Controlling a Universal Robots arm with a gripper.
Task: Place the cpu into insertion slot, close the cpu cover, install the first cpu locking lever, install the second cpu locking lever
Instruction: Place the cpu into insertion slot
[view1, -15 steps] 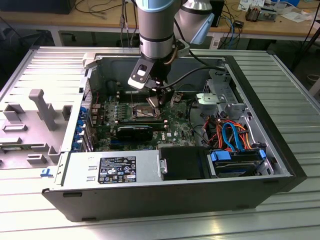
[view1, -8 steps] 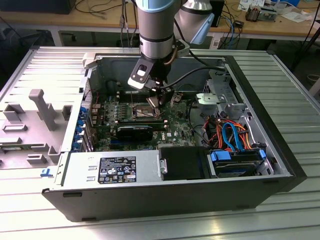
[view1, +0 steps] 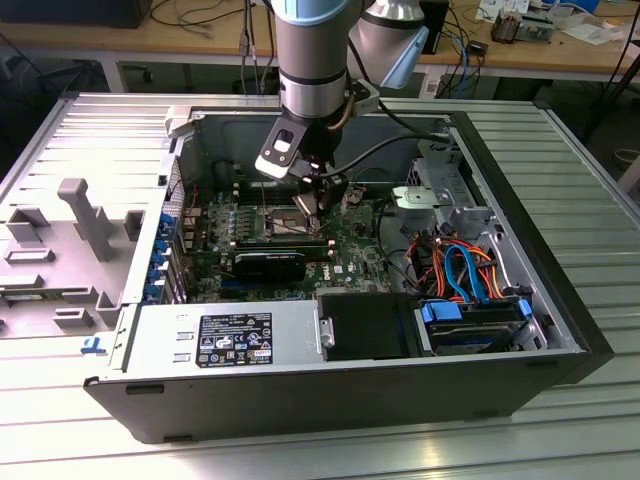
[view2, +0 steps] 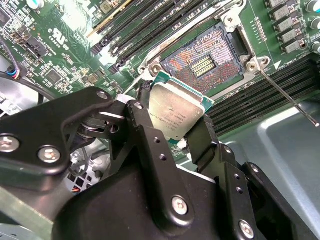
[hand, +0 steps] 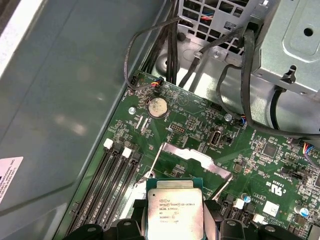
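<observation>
- Exterior view: the arm reaches down into the open case (view1: 560, 330). The gripper (view1: 316, 200) hangs just above the board, close over the slot (view1: 283, 222).
- Second wrist view: the fingers (view2: 145, 137) are clamped on the cpu (view2: 176, 112), one on each of two opposite edges. The chip is tilted and held in the air near the slot, not in it. The pin field is bare, so nothing is seated yet. A thin lever (view2: 287, 97) juts out free beside the socket.
- First wrist view: the cpu sits metal top up between the fingers. The cover (hand: 196, 159) lies just beyond it and, as far as I can judge, is swung up and open.
- Handling, as I read it: the chip is light and stiff, but the smooth lid looks slippery. An edge grip gives little contact, so it could twist. I'd hold it by the edges only — the underside contacts and the socket pins are the fragile parts.
</observation>
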